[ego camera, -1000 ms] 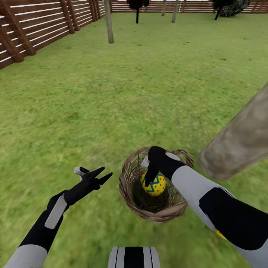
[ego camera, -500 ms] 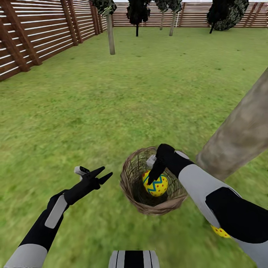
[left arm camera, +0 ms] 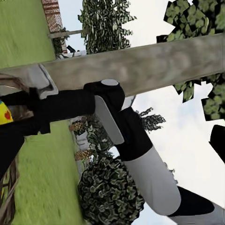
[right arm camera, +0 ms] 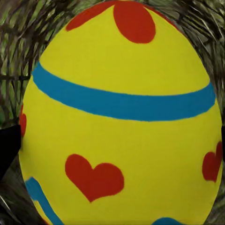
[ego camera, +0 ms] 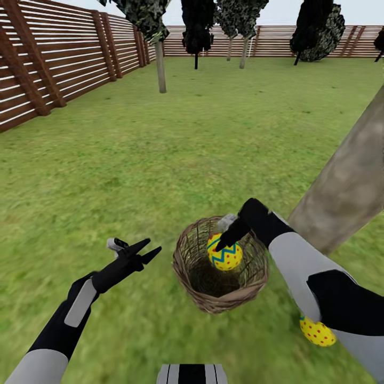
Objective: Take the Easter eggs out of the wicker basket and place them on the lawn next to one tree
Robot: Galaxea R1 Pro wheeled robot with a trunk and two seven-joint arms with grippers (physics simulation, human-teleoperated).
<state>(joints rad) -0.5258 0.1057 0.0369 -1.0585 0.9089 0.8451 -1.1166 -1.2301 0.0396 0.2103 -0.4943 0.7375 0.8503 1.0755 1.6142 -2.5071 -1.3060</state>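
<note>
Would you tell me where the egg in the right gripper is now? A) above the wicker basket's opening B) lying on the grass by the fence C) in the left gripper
A: the right gripper holds the egg over the wicker basket.

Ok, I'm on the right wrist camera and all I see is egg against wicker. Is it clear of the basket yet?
Observer: Not quite. On the head view the egg in the right gripper sits about level with the basket rim, inside its far side.
Operator: Where's the tree from there?
Observer: The trunk rises just right of the basket.
Operator: Anything down there already?
Observer: A second egg lies on the grass under your right forearm.
</note>
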